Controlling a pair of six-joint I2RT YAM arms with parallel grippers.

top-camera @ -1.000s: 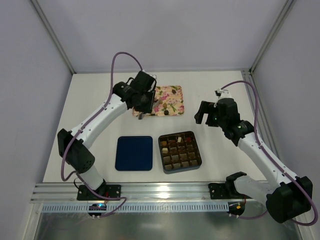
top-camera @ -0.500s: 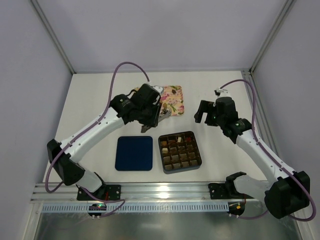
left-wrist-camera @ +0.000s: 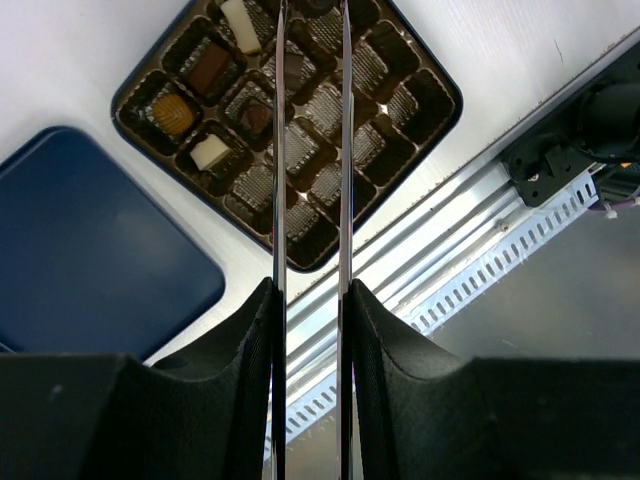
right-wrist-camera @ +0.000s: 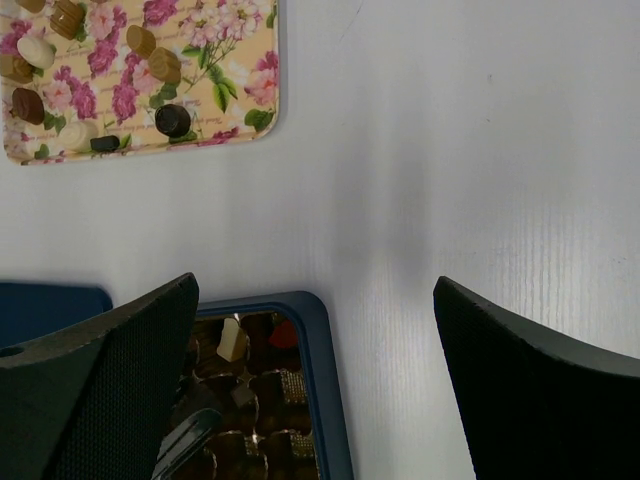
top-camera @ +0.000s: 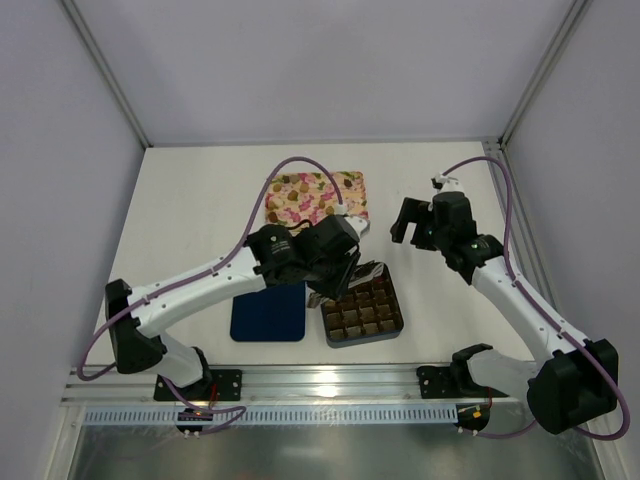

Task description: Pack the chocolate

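Hovering the left gripper (left-wrist-camera: 311, 15), jaws narrow and any load impossible to tell, over the gridded box (right-wrist-camera: 322, 400) for placing chocolate (left-wrist-camera: 175, 112), right gripper (right-wrist-camera: 315, 283) waiting wide open.

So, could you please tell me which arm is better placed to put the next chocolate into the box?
Left, probably: the left fingers hang directly over the box, narrowly set, while the right fingers stand wide open over bare table beside it.
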